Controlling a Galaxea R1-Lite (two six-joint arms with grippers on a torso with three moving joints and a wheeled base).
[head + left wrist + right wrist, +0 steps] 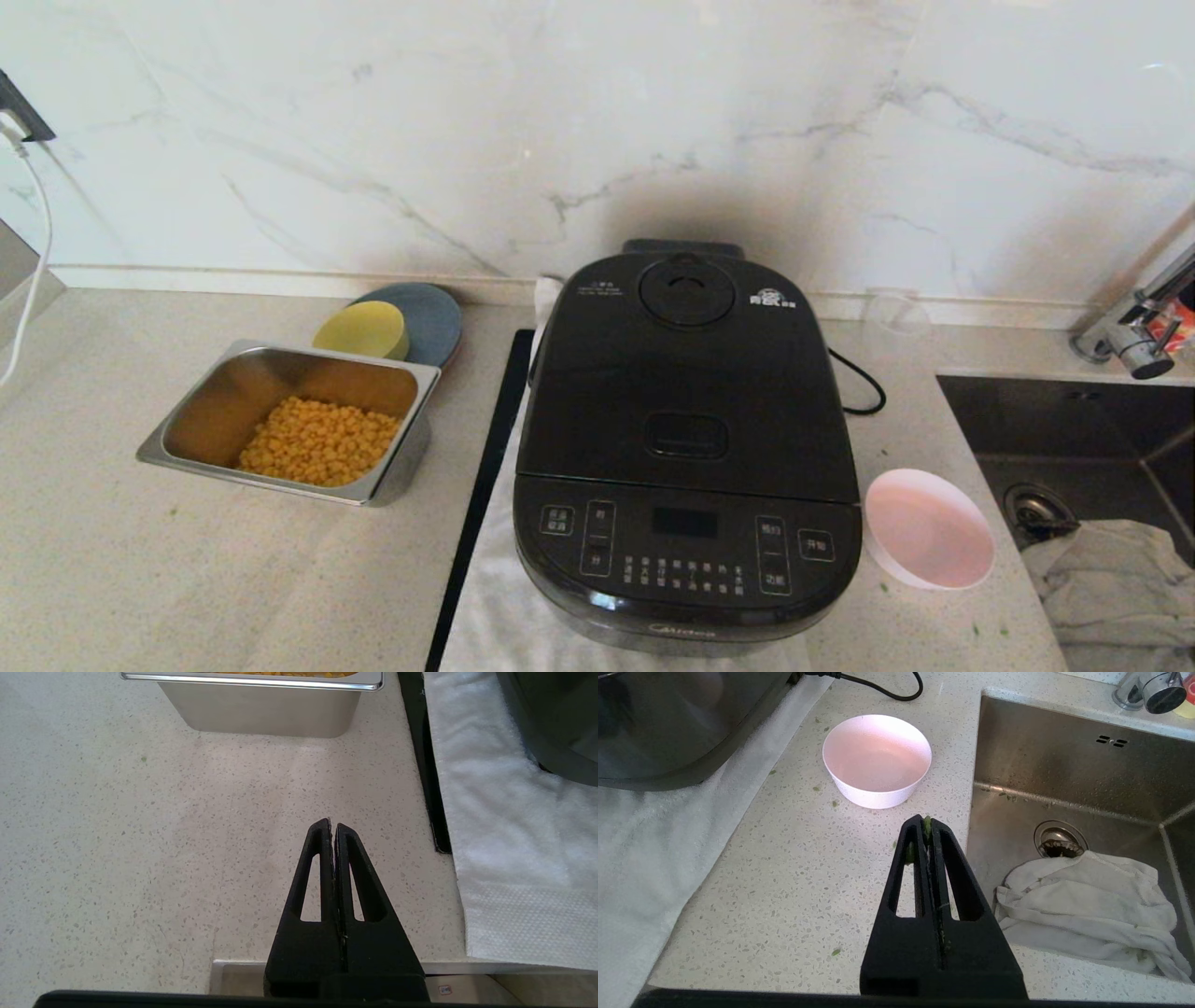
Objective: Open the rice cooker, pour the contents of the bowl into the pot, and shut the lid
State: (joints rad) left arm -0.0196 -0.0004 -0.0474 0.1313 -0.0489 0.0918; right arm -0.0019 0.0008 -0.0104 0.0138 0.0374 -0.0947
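Both grippers — left gripper (332, 826), right gripper (927, 823) — hang over the counter (140, 579) with jaws together; the glossy black rice cooker (686, 439) sits shut, the empty pink-lined bowl (928, 528) just right of it.

White grey-veined marble wall (373, 140) backs a speckled beige countertop (112, 560) with a steel sink (1102, 439) at right

A steel tray (285, 425) of yellow corn kernels (319, 454) sits on the speckled countertop (112, 560). Just behind the tray lie a yellow dish (362, 329) and a grey-blue plate (428, 317). Well to the tray's right are a white towel (504, 826), a sink (1069, 765) holding a crumpled cloth (1087, 905), and a faucet (1134, 327).
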